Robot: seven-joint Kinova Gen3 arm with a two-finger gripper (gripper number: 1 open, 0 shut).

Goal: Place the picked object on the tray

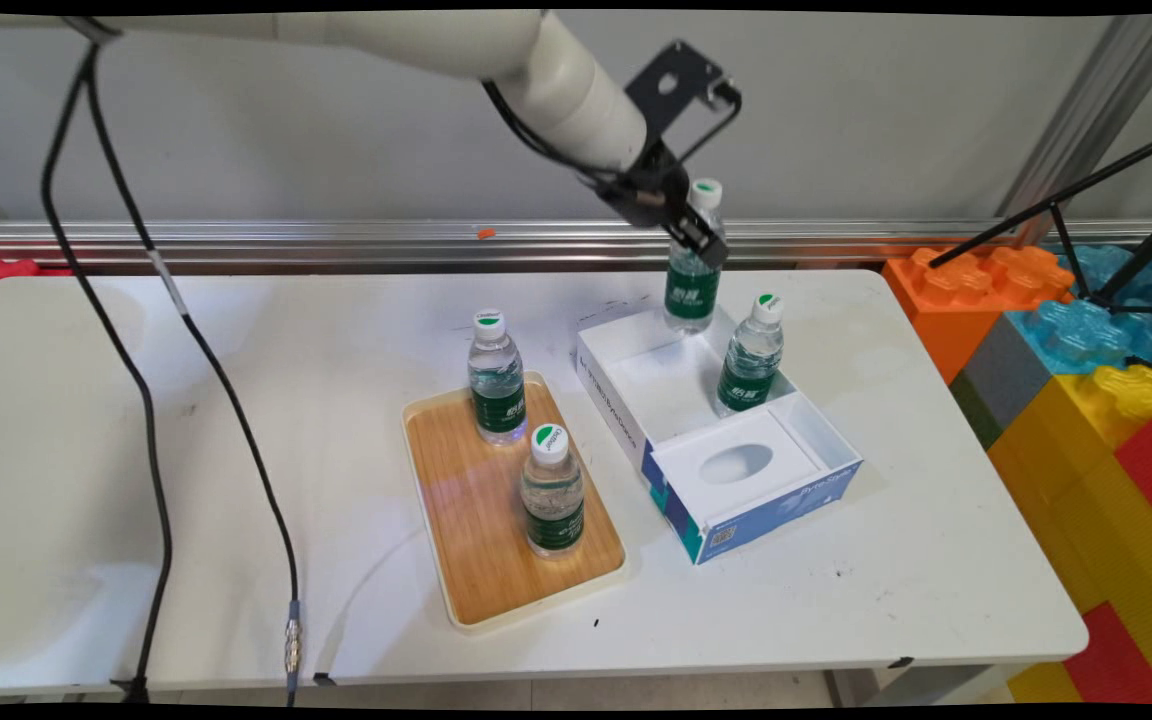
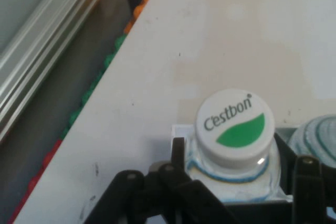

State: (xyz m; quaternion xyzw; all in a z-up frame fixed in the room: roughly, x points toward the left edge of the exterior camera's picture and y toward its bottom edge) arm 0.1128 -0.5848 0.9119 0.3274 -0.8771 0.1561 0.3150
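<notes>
Now, left: wooden tray with two upright water bottles, far one, near one | centre-right: open white-and-blue box, a bottle standing inside | far end of box: gripper clamped on a fourth bottle below its white cap, upright, its base over the box's far edge.

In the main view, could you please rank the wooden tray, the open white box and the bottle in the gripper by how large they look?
1. Open white box and wooden tray: alike in spread, too close to rank.
2. Bottle held by the gripper: clearly smallest, though it is farther from the camera.
</notes>
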